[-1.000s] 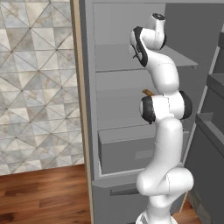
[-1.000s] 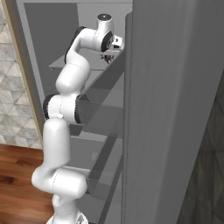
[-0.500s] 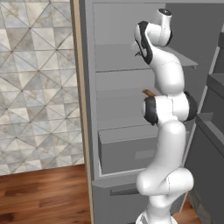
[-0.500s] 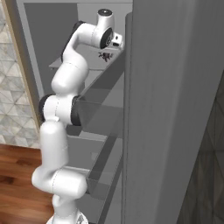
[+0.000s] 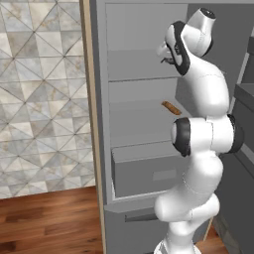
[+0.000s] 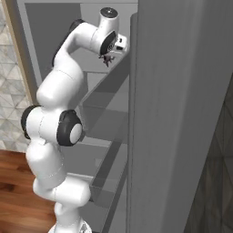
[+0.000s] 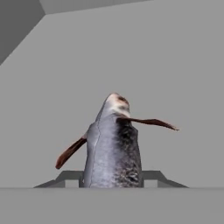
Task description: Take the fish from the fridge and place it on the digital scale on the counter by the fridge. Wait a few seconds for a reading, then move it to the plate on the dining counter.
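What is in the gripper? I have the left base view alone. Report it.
Observer: The hand view shows the fish, grey with reddish-brown fins, clamped in the gripper, jaws shut on it.
Operator: Tell me where it hangs.
Observer: In the right base view it dangles under the hand, level with the top compartment of the fridge, above the upper shelf.
Operator: Say whether it touches anything.
Observer: In the hand view a plain grey fridge shelf lies behind it, with no contact to be seen.
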You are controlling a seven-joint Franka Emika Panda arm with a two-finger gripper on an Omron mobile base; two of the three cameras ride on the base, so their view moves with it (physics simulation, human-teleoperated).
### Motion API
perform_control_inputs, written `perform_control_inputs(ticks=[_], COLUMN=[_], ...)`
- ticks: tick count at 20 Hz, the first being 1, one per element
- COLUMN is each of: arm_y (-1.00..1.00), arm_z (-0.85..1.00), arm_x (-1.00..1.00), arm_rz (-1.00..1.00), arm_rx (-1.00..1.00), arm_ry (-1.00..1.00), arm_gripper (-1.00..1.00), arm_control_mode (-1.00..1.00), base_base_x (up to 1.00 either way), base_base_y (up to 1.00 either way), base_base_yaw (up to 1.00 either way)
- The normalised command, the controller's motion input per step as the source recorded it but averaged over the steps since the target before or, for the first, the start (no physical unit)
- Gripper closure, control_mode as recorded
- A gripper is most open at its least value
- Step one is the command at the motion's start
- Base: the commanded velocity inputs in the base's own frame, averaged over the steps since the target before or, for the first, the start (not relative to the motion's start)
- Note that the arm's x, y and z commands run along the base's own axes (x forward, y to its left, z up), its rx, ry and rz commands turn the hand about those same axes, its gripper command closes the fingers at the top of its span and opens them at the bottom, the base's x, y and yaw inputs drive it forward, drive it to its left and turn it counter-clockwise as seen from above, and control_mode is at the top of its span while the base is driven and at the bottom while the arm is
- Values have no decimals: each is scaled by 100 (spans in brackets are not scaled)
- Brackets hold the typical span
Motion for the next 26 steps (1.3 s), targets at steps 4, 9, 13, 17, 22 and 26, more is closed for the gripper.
perform_control_inputs(ticks=[4, 9, 13, 17, 22, 26], arm_y=[5, 13, 8, 43, 47, 9], arm_z=[0, 9, 6, 0, -26, -34], arm_x=[-88, -96, -100, -100, -100, -100], arm_rz=[3, 3, 0, 0, 0, 0], arm_rx=[0, -3, -10, -26, -21, 2], arm_ry=[-10, -5, 0, 0, 0, -5], arm_gripper=[100, 100, 100, 100, 100, 100], arm_control_mode=[-100, -100, -100, -100, -100, -100], base_base_x=[0, 0, 0, 0, 0, 0], base_base_y=[0, 0, 0, 0, 0, 0], base_base_yaw=[0, 0, 0, 0, 0, 0])
